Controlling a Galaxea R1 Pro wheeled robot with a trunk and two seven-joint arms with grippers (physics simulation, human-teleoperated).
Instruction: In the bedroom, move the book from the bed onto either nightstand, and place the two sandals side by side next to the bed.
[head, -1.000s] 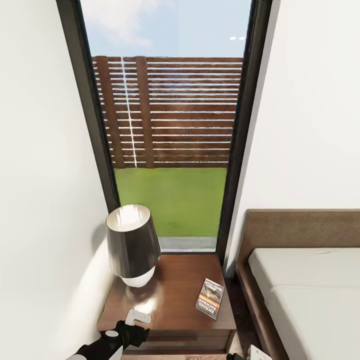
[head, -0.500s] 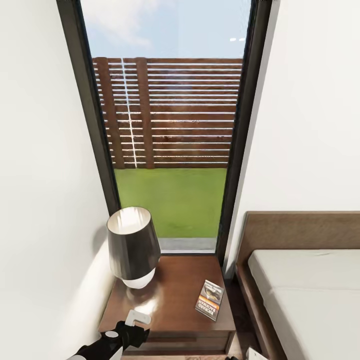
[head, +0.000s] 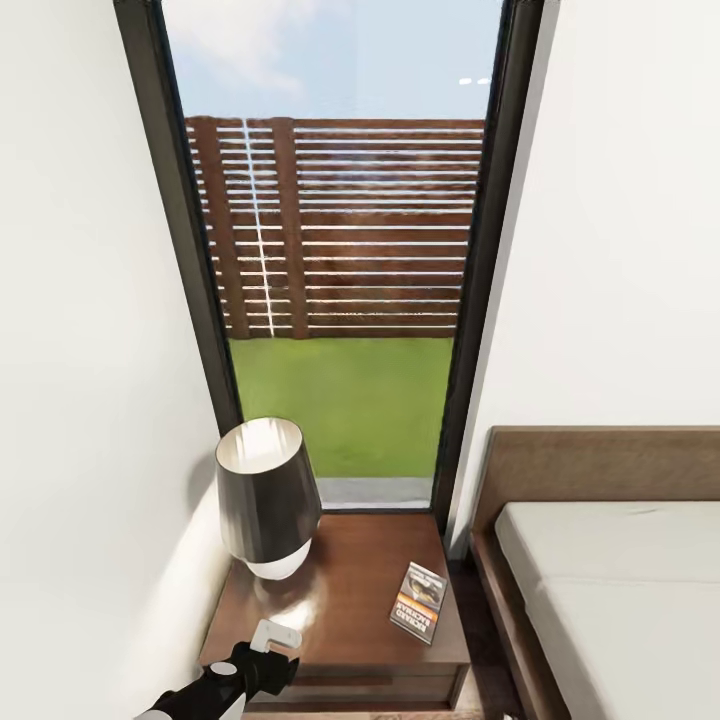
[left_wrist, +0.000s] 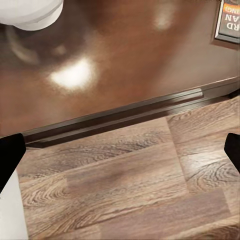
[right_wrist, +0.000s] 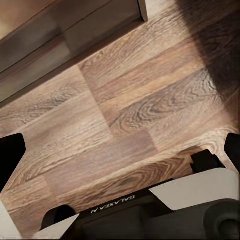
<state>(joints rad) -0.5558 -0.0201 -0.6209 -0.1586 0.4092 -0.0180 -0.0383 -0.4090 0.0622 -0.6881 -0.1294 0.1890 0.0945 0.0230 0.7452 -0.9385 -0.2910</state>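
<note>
Book (head: 418, 601) rests flat on nightstand (head: 340, 590), unmoved since earlier frames; spread, empty left pincer (head: 272, 640) hovers near, so sandals remain.

The glossy dark brown wooden nightstand (head: 340, 600) sits boxed in between the white wall (head: 90, 420) and the dark-framed low bed (head: 600, 580), with a tall dark-framed window (head: 340, 300) behind it. A dark-shaded, white-based lamp (head: 266, 497) blocks the wall-side rear corner. A small orange-banded paperback book (head: 419, 602) lies flat near the bedside edge. Bare top stays open between them and along the front.
</note>
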